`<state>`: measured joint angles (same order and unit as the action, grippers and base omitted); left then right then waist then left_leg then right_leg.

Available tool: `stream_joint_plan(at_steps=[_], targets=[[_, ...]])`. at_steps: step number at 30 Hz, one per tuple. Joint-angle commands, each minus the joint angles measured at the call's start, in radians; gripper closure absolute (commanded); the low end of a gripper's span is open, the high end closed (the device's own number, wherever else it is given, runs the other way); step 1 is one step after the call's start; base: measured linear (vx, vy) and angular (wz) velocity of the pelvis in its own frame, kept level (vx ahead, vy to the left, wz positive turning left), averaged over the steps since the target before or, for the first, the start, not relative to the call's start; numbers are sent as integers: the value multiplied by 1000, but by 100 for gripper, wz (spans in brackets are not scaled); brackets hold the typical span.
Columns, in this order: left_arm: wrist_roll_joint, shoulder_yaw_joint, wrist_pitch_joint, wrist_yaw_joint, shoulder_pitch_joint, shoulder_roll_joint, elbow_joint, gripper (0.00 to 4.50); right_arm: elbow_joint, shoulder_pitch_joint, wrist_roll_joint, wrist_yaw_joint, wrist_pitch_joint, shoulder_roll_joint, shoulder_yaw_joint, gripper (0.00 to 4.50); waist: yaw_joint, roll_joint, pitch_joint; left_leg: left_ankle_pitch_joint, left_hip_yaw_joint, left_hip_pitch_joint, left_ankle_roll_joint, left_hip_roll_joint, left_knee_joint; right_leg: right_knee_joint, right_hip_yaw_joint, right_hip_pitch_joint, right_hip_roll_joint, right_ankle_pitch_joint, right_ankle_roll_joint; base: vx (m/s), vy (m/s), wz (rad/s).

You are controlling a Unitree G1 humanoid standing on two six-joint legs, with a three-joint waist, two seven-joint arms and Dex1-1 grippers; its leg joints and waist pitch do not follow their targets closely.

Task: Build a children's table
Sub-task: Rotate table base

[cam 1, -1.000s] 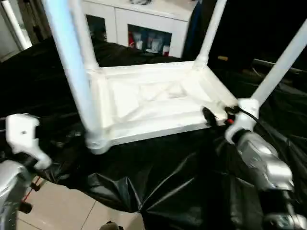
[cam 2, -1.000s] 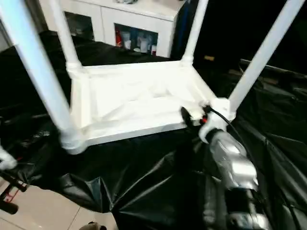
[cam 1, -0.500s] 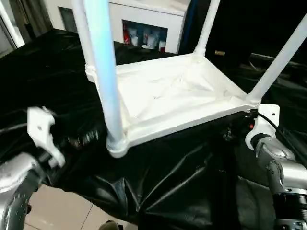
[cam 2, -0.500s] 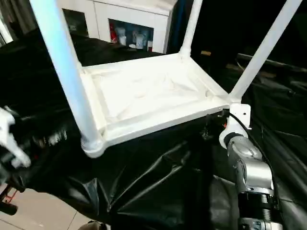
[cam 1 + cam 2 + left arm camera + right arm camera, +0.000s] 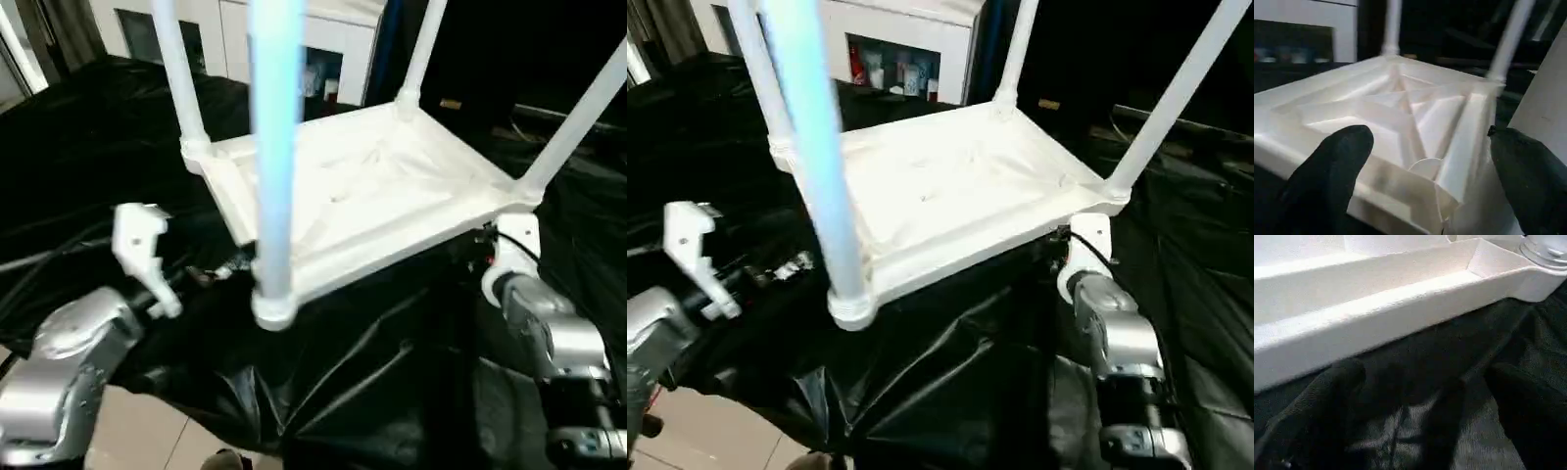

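The children's table (image 5: 372,191) lies upside down on a black sheet, ribbed underside up, with four white legs standing in its corner sockets. The nearest leg (image 5: 274,147) rises in front of me. My left gripper (image 5: 1430,181) is open just left of that near corner. In the left wrist view its black fingers (image 5: 1327,171) stand wide apart, with the corner socket and ribs beyond them. My right gripper (image 5: 1430,406) is open low at the table's right near corner (image 5: 519,196), fingers (image 5: 1528,406) apart over the sheet, the white rim (image 5: 1376,308) ahead of them.
Black plastic sheet (image 5: 343,372) covers the work surface and hangs in folds over its front edge. A white cabinet (image 5: 323,39) with small bottles behind glass stands at the back. Pale floor tiles (image 5: 167,441) show at the lower left.
The view has shifted. My left arm has come up and in toward the table's near left corner. My right gripper has drawn back from the right corner rim to below it.
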<state>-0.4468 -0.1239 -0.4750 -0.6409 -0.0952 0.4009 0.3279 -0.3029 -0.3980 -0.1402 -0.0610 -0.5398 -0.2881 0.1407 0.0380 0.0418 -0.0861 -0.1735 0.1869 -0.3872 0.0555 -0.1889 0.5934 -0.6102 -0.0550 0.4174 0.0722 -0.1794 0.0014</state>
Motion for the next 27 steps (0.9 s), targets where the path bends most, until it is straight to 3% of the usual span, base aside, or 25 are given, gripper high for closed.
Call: stream_joint_plan(at_steps=[1,8,10,11,14,21,25,26,27], targets=[[-21,45,-16,-38,-17,-3,6,5,-27,-16,12,7,2,-6,8,0,2,-4,58,-241,-11,22,37,-31,-78,70,48,-40,50,-212,-134,0,0,0],[-51,102,-48,-63,-67,-14,26,5,-115,-56,32,-4,30,1,-19,0,6,-2,68,-189,-6,22,30,-31,-71,62,48,-47,51,-164,-154,0,0,0],[-90,112,-79,-87,-68,-7,54,5,-112,-70,19,13,59,7,8,0,7,-1,68,-181,-5,21,26,-30,-70,61,48,-47,49,-158,-158,0,0,0],[-103,109,-86,-101,-57,0,56,5,-95,-73,3,18,70,8,33,0,9,-9,73,-169,-5,23,29,-30,-68,56,48,-49,49,-131,-163,0,0,0],[-107,106,-87,-111,-48,8,52,5,-87,-75,-5,18,75,6,46,0,8,-5,72,-168,-3,21,26,-29,-68,55,48,-51,46,-123,-163,0,0,0],[-117,82,-119,-217,80,133,58,5,-131,-64,22,9,90,-47,52,0,3,-10,70,-229,-1,28,30,-28,-69,66,50,-42,43,-230,-146,0,0,0],[-130,106,-107,-239,86,148,108,5,-176,-81,34,-5,106,-42,38,0,4,-11,68,-264,-2,32,39,-30,-70,68,51,-38,42,-257,-149,0,0,0],[-126,122,-95,-217,61,125,114,5,-199,-93,38,-17,115,-36,26,0,1,12,73,-258,0,29,34,-31,-68,68,50,-42,42,-259,-147,0,0,0],[-126,122,-95,-217,61,125,114,5,-199,-93,38,-17,115,-36,26,0,7,0,70,-258,-1,32,34,-31,-68,69,51,-39,46,-277,-147,0,0,0]])
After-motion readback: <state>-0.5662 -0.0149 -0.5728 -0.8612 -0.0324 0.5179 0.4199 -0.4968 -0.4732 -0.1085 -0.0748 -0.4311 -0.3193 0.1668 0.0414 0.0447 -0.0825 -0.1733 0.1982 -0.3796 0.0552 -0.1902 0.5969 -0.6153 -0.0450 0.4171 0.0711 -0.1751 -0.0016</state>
